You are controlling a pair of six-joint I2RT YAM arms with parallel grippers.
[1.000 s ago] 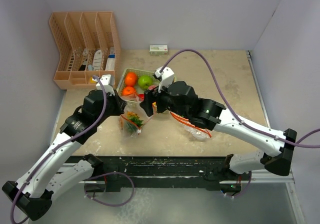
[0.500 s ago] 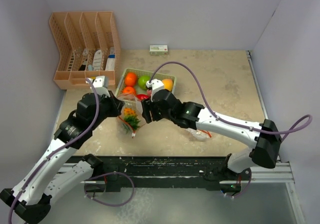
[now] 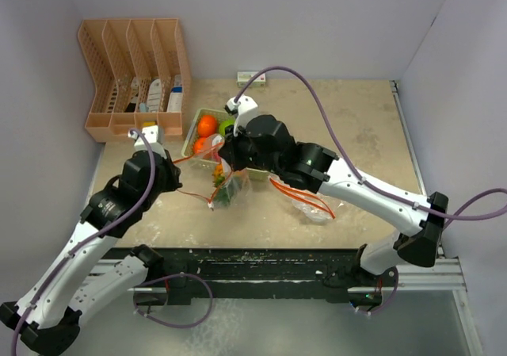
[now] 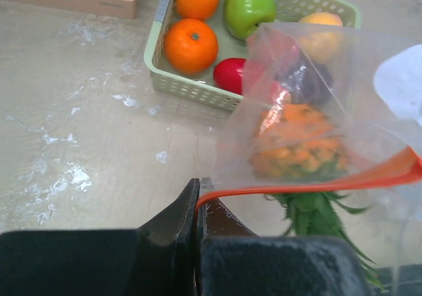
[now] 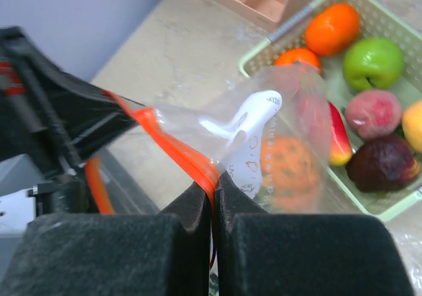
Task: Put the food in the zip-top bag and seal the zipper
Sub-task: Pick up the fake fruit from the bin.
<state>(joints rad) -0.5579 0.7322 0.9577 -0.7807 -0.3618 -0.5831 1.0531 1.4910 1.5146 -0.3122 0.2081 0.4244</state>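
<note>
Left gripper (image 4: 198, 200) is clamped on one end of the orange zipper strip of the zip-top bag (image 4: 316, 111), jaws pressed together on it. From those fingertips the strip runs off to the right, and the bag's clear film rises ahead of the gripper.

Right gripper (image 5: 214, 184) pinches the same strip further along, jaws closed tight with the orange edge between them. In the right wrist view the strip runs left from its fingertips to the left gripper.

In the top view the bag (image 3: 230, 185) hangs between the two grippers (image 3: 173, 183) (image 3: 226, 162), over the table.

The spiky orange pineapple (image 4: 297, 144) is inside the bag, just past the left fingertips to the right, green leaves pointing back toward the gripper. Cannot tell if the zipper is sealed.

The green basket (image 4: 191, 88) sits on the table beyond the bag, ahead of both grippers. It holds two oranges (image 4: 191, 45), a green apple (image 4: 247, 7), a red pepper (image 5: 337, 141), a dark purple fruit (image 5: 382, 164) and a yellow mango (image 5: 412, 124).
</note>
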